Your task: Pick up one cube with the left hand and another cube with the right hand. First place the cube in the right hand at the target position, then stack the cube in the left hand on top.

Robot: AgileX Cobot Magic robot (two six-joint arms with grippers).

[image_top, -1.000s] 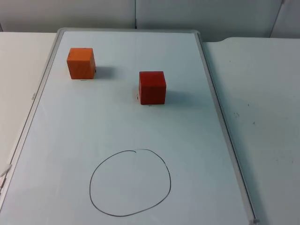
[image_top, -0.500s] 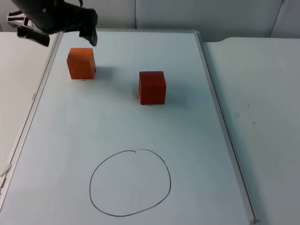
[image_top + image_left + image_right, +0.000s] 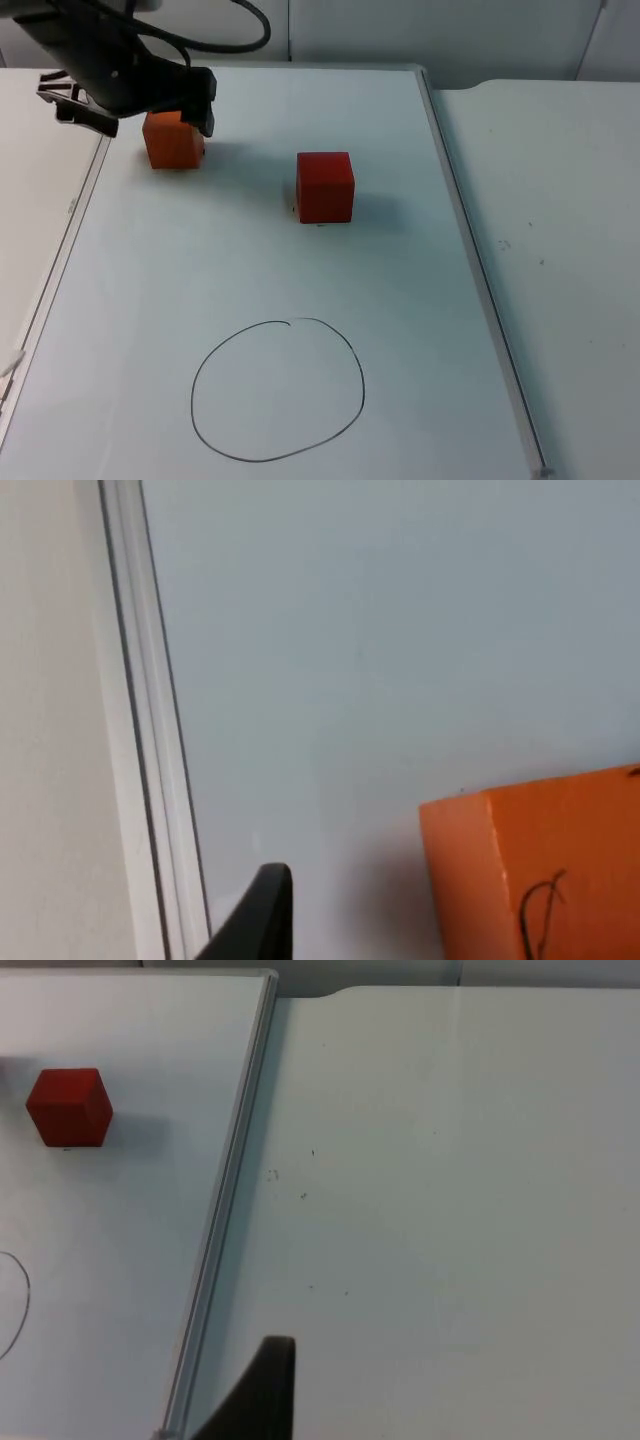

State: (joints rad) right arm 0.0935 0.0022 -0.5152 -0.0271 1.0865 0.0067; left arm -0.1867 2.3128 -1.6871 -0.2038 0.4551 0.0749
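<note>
An orange cube [image 3: 173, 146] stands at the far left of the whiteboard [image 3: 260, 260]; the left wrist view shows this orange cube [image 3: 540, 875] close up. My left gripper [image 3: 137, 110] hangs open right over it and hides its top, with one finger [image 3: 203, 108] at the cube's right edge and the other out past its left side. A red cube [image 3: 325, 187] stands alone near the board's middle, and the same red cube [image 3: 68, 1107] appears far off in the right wrist view. My right gripper [image 3: 264, 1398] waits over the bare table to the right of the board.
A hand-drawn black circle [image 3: 278, 390] marks the near part of the board. The board's raised metal frame [image 3: 470, 260] runs along its right side, and the left frame [image 3: 150, 730] lies close to the orange cube. White table top [image 3: 560, 250] spreads to the right.
The left arm came in from the upper left and has dropped over the orange cube, now covering its top. Neither cube has moved.
</note>
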